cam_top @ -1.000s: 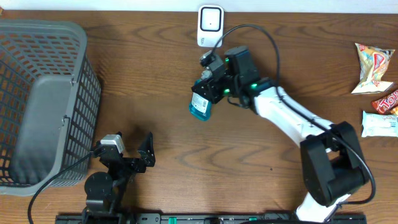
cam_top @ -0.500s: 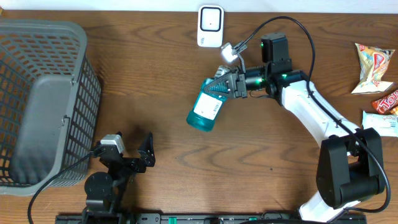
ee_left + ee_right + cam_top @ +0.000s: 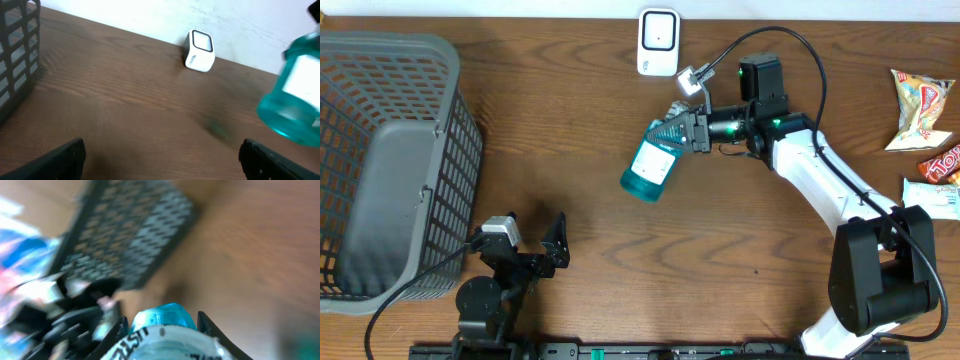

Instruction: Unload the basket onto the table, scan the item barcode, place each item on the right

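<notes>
A teal bottle (image 3: 648, 172) with a white label hangs tilted above the table's middle, its base pointing down-left. My right gripper (image 3: 672, 134) is shut on its upper end; in the right wrist view the black fingers (image 3: 118, 331) flank the bottle (image 3: 162, 322). The white barcode scanner (image 3: 658, 42) stands at the table's far edge, above and slightly left of the gripper. From the left wrist, the scanner (image 3: 199, 51) is straight ahead and the bottle (image 3: 295, 95) is at the right. My left gripper (image 3: 525, 255) rests open near the front edge, holding nothing.
A grey mesh basket (image 3: 390, 170) fills the left side and shows blurred from the right wrist as the basket (image 3: 135, 235). Snack packets (image 3: 920, 105) lie at the far right edge. A cable loops over the right arm.
The right wrist has turned and the arm swung right, tipping the bottle so its base now points down-left, away from the scanner. In the last half second it barely shifted. Left arm still.
</notes>
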`<state>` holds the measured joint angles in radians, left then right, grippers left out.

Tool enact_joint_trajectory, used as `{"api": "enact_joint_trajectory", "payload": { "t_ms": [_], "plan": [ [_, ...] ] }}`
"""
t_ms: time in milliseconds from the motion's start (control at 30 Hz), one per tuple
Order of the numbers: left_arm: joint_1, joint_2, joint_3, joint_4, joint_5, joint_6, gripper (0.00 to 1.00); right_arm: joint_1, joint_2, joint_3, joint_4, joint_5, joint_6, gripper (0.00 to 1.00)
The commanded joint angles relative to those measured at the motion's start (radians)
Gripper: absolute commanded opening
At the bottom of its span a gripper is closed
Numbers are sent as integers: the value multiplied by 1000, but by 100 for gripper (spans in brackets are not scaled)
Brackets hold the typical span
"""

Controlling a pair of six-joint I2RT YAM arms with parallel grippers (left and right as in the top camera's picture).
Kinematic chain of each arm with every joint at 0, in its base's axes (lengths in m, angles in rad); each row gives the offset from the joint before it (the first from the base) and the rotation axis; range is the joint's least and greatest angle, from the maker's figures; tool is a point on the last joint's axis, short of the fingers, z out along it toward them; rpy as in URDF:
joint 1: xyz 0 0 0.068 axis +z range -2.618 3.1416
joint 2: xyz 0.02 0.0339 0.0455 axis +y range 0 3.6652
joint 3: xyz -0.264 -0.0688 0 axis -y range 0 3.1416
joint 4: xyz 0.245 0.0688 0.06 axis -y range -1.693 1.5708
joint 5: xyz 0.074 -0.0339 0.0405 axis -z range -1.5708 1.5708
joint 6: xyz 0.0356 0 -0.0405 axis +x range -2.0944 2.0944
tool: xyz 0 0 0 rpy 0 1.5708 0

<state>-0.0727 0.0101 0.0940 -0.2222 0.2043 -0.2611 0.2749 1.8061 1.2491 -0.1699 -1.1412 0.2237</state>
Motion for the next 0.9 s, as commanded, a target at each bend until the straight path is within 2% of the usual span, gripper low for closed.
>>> {"api": "enact_joint_trajectory", "payload": {
  "t_ms": [0,100,300,500,700,867],
  "plan": [
    [5,-5,-16,-23,5,6,98,22,-35,40,-16,258,34,11],
    [5,-5,-16,-23,5,6,98,43,-35,67,-85,428,19,11],
    [5,-5,-16,-24,5,6,98,137,-35,193,-298,996,-74,15],
    [5,-5,-16,-24,5,6,98,237,-30,286,-338,1473,-155,17],
    [5,-5,-16,-23,5,6,98,248,55,389,-303,1714,-263,19],
    [5,-5,-16,-23,5,6,98,251,225,569,-243,1891,-445,21]
  ]
}}
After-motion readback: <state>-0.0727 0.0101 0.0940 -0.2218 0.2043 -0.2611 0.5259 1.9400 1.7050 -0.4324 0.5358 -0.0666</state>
